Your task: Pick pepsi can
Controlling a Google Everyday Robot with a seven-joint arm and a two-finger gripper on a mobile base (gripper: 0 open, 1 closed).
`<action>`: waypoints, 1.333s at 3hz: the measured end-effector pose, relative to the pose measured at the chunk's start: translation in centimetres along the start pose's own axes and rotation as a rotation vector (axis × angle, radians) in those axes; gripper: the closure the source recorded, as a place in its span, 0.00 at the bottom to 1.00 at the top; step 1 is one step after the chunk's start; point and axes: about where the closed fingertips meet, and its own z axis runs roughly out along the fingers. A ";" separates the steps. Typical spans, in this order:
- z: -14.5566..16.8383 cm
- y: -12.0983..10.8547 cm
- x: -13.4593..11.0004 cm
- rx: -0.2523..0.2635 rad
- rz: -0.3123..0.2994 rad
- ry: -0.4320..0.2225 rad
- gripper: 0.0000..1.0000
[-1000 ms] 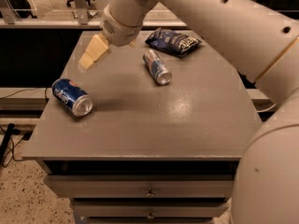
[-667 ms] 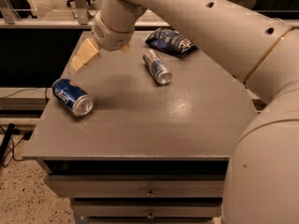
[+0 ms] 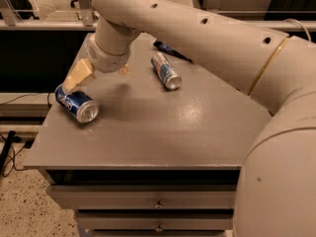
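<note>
The pepsi can (image 3: pixel 76 104) is deep blue with a silver end and lies on its side near the left edge of the grey table (image 3: pixel 148 132). My gripper (image 3: pixel 101 73) hangs from the large white arm just above and behind the can. Its tan fingers (image 3: pixel 79 75) are spread apart and hold nothing. The left finger's tip is close to the top of the can; I cannot tell if it touches.
A slimmer silver-blue can (image 3: pixel 165 70) lies on its side at the table's middle back. A dark blue snack bag (image 3: pixel 168 49) peeks out behind the arm. Drawers (image 3: pixel 158 201) sit under the tabletop. The floor drops off at the left edge.
My gripper has moved left and down towards the pepsi can. The arm now hides most of the snack bag. Both cans have stayed put.
</note>
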 end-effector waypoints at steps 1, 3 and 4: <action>0.1 1.7 -0.1 -0.024 -0.020 0.003 0.00; 1.4 4.9 0.5 -0.039 -0.111 0.041 0.00; 2.7 5.1 0.4 -0.005 -0.144 0.064 0.00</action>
